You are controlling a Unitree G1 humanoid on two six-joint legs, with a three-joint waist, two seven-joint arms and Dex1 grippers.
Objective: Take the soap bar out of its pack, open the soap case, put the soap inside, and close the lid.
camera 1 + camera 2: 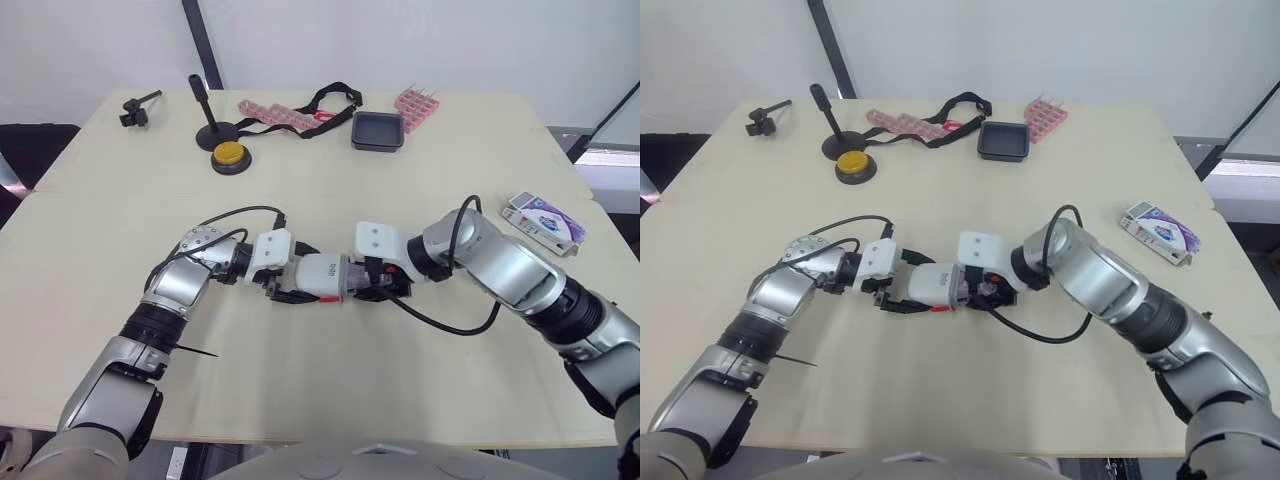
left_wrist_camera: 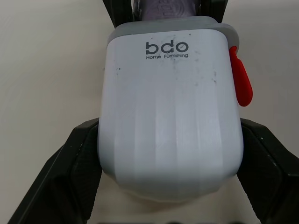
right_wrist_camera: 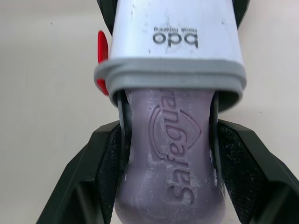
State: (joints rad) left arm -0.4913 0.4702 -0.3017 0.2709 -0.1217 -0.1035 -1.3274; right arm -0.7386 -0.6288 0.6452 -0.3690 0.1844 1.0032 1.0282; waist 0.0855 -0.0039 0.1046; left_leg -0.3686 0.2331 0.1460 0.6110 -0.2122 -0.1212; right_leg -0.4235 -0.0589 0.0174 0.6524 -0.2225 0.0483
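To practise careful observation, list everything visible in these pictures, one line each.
soap case: 1, white, grey rim, red tab, mid-table
soap bar: 1, purple, partly inside the soap case
soap pack: 1, white and purple, table's right edge
tray: 1, black, far side
pink racks: 2, pink, either side of tray
strap: 1, black, far side
button: 1, yellow, black base, far left
stand: 1, black, just beyond button
clamp: 1, black, far left corner
table: 1, beige
left claw: 1, black, gripping soap case
right claw: 1, black, gripping soap bar
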